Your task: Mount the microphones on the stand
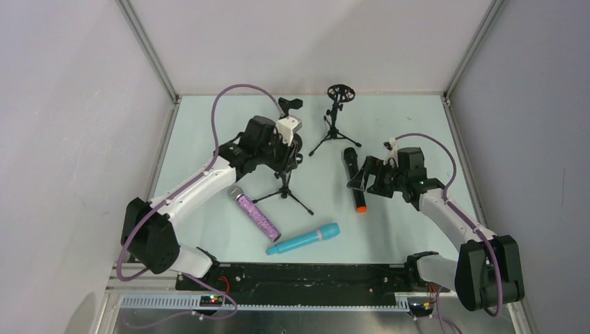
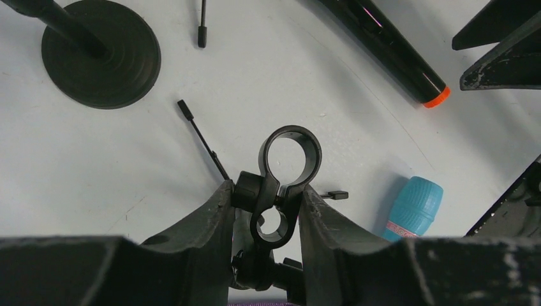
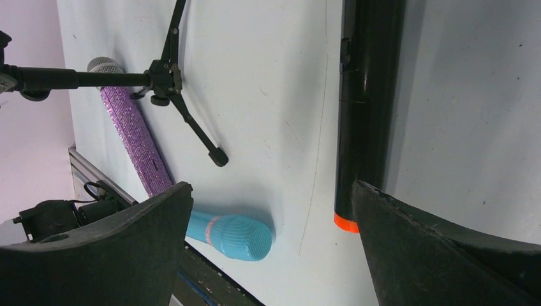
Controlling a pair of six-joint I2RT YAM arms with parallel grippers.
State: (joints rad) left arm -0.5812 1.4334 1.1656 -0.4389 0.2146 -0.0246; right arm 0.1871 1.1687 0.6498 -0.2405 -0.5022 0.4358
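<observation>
A black tripod stand (image 1: 285,182) stands mid-table. My left gripper (image 1: 290,154) (image 2: 265,204) is shut on the stand's clip (image 2: 290,153); both fingers press its sides below the empty ring. The purple glitter microphone (image 1: 256,214) (image 3: 134,137) and the turquoise microphone (image 1: 304,239) (image 2: 413,207) (image 3: 236,236) lie flat in front of the stand. The black microphone (image 1: 354,177) (image 3: 367,95) (image 2: 389,48) with an orange end lies to the right. My right gripper (image 1: 362,177) (image 3: 270,185) hovers open over it, the orange end just inside one finger.
A second small tripod stand (image 1: 337,129) with a round head stands at the back centre. Grey enclosure walls rise on the left, back and right. A black rail (image 1: 299,275) runs along the near edge between the arm bases.
</observation>
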